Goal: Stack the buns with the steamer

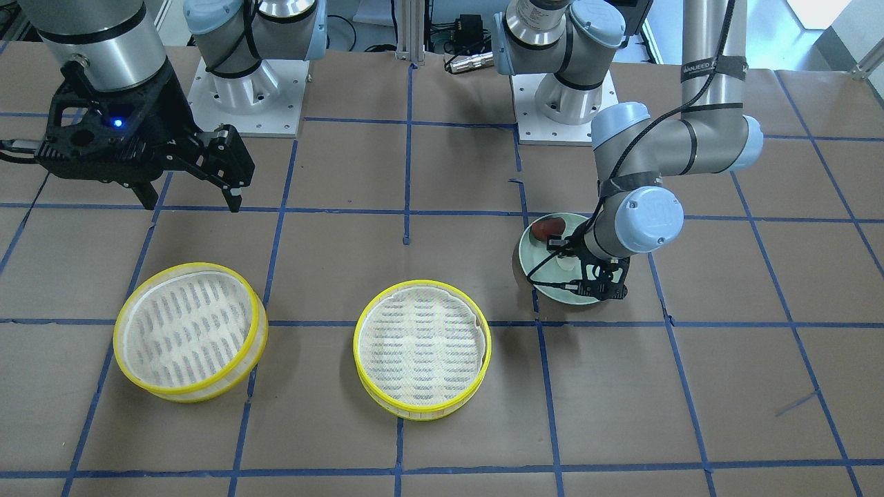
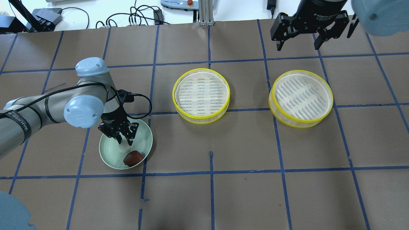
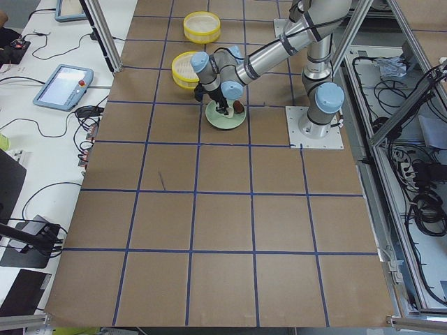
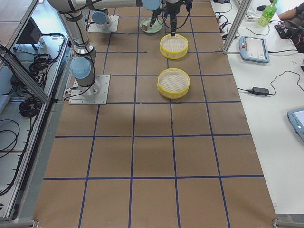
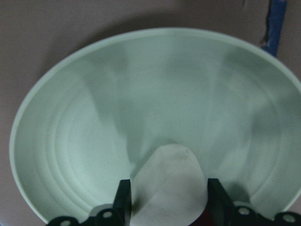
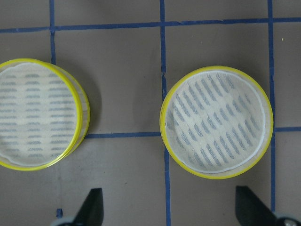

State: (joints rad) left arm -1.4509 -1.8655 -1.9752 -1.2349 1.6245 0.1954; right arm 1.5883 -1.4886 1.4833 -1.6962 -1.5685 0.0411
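The white bun [image 5: 167,188] sits on the pale green plate [image 5: 70,117] between the fingers of my left gripper [image 5: 168,186], which close against both its sides. In the overhead view my left gripper [image 2: 124,142] points down into the plate [image 2: 143,134], over the white bun [image 2: 122,147]. The reddish-brown bun [image 2: 133,157] lies beside it near the plate's near rim. Two yellow-rimmed steamer trays [image 2: 201,95] [image 2: 301,97] stand empty to the right. My right gripper [image 2: 298,44] is open and empty, held high beyond the right tray.
The right wrist view looks straight down on both steamer trays [image 6: 40,113] [image 6: 216,121]. Blue tape lines grid the brown table. Cables and a teach pendant lie beyond the far edge. A black cable loops from my left wrist beside the plate.
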